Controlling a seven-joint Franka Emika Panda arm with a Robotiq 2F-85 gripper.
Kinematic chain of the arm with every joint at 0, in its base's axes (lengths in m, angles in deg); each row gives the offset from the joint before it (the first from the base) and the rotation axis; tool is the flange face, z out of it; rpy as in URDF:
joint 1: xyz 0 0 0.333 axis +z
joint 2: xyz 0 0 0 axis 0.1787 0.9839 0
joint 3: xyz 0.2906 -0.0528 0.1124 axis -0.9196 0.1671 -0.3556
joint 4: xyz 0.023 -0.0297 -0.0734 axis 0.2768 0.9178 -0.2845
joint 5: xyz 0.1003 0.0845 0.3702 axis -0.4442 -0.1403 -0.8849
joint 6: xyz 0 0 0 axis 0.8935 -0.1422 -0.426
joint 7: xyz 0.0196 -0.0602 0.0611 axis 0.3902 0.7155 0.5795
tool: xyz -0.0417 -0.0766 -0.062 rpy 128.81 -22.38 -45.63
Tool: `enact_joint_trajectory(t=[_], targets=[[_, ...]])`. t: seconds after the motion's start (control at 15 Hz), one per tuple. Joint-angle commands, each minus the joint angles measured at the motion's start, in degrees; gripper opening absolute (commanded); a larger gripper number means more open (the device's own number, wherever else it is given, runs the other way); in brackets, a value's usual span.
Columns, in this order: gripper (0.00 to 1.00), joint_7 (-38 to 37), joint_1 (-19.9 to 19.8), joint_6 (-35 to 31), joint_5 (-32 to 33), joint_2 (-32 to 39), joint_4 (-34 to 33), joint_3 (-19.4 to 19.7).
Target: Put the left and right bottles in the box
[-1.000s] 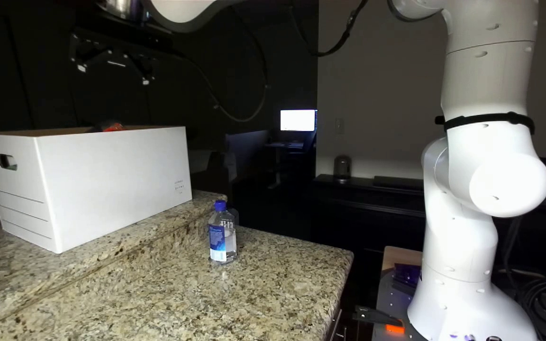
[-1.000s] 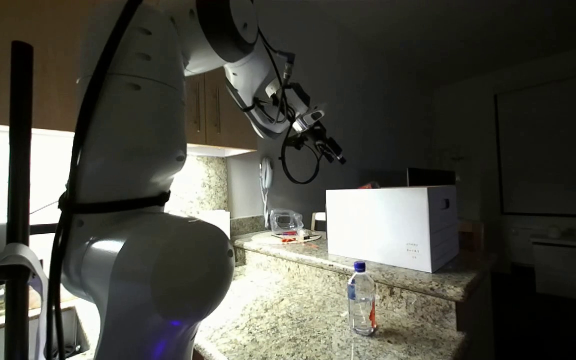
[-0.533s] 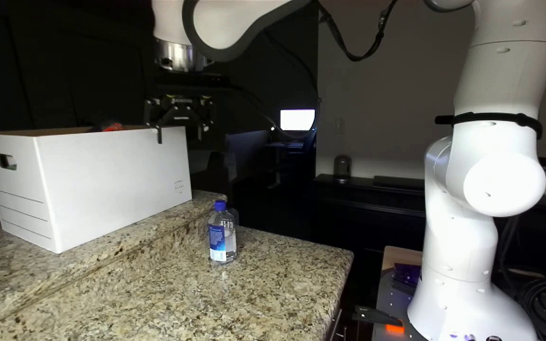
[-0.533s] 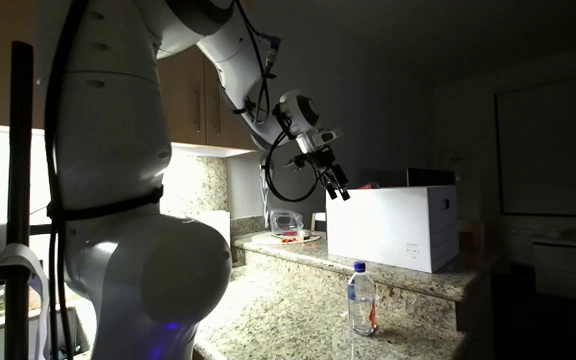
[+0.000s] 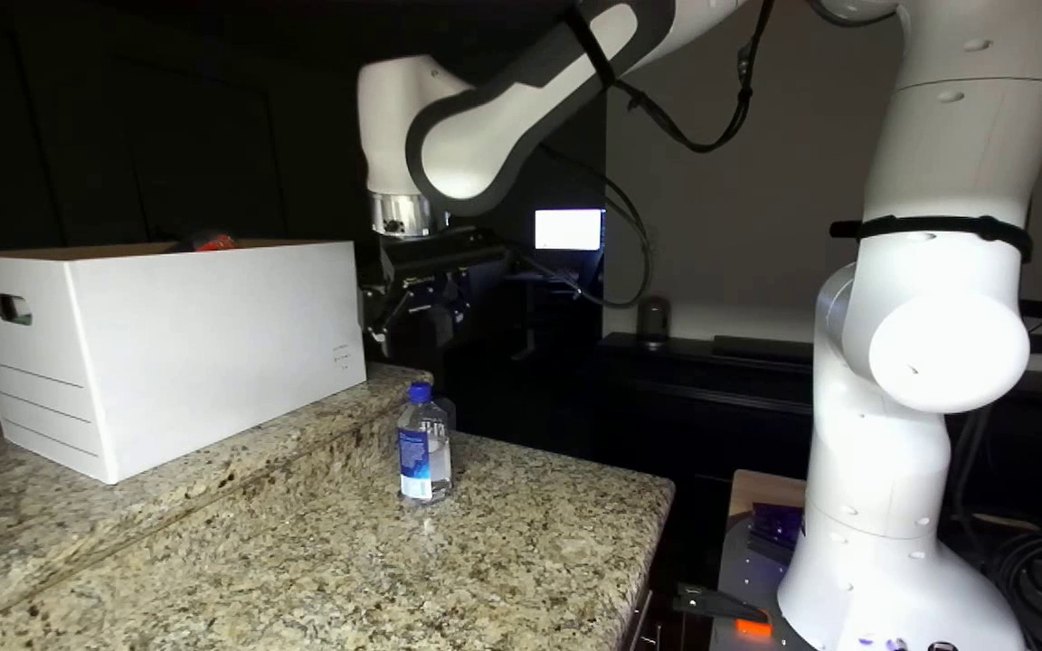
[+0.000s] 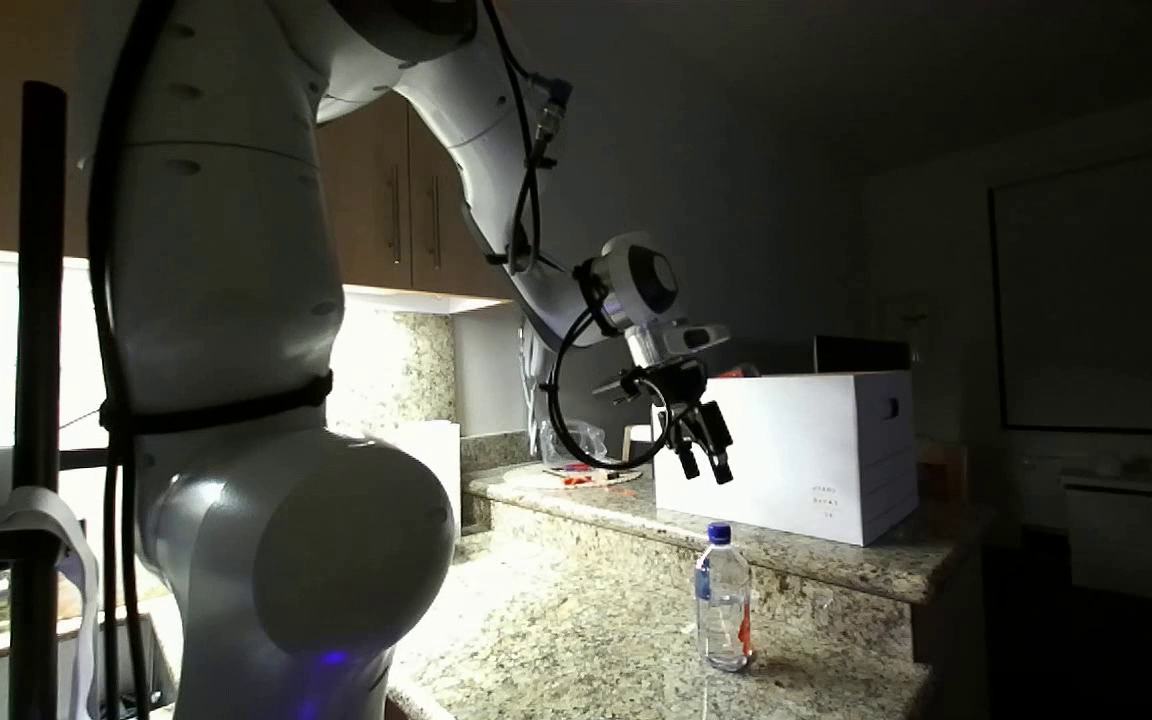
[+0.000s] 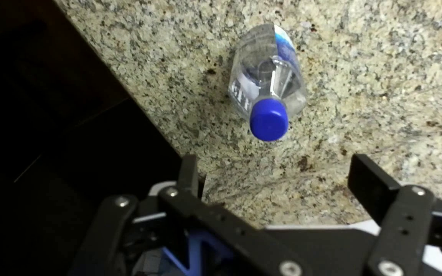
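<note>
Your gripper (image 7: 275, 166): spread, above one upright blue-capped bottle (image 7: 269, 86); your white box (image 5: 222, 353) stands on the raised counter (image 5: 23, 506).

Three views share the bottle (image 7: 268, 84)
Both exterior views stand back, facing the box (image 5: 213, 353); the wrist view looks closely down, pincer (image 7: 274, 165) at six o'clock.

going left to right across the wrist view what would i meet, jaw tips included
Dark shadowed area → black jaw tip → blue-capped, blue-labelled clear plastic bottle → other black jaw tip. The jaws stand open.
</note>
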Motion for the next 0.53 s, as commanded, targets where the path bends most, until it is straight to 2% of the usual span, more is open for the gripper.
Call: enact_joint_trajectory(t=[0.0,0.27,0.47], targets=[[1.00,5.15,-1.60,-4.49,-4.10,2.95,2.22,0.77],[1.00,8.15,-1.89,-9.93,-7.43,6.51,3.55,1.84],[1.00,6.74,-2.18,-16.07,-5.50,7.80,4.41,2.59]])
